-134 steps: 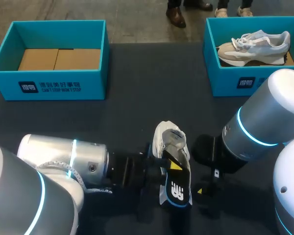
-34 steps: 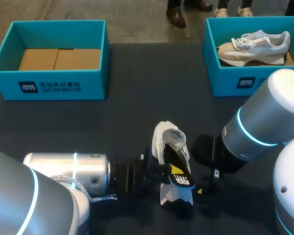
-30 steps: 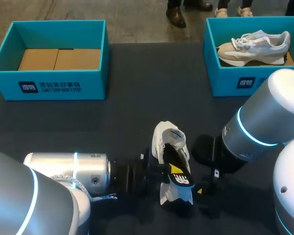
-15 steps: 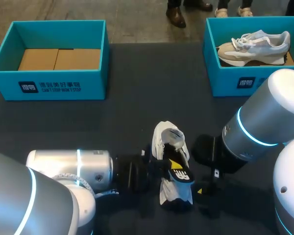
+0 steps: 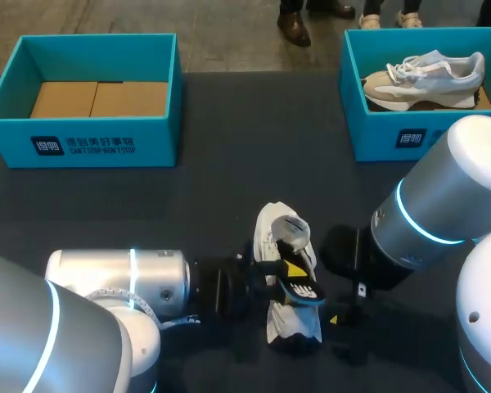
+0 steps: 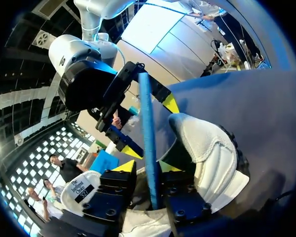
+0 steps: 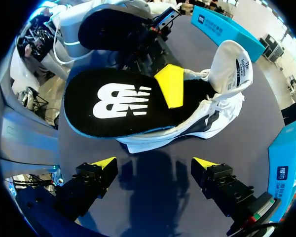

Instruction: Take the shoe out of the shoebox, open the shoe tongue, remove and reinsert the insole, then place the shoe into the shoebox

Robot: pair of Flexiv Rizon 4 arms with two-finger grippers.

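Insole point(image 5: 301, 288) has advanced toward the mouth of the shoe point(image 5: 282, 233) over the last seconds; left end effector point(image 6: 148, 168) grasping its edge. Right end effector point(image 7: 154, 163) released beside the shoe, mid-worktop point(image 5: 229, 180); reinsertion judged partway.

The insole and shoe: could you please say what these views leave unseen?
Head view: the insole and left gripper cover much of the shoe.
Left wrist view: the insole is edge-on, faces unseen.
Right wrist view: the insole hides whether its far end is inside the shoe.
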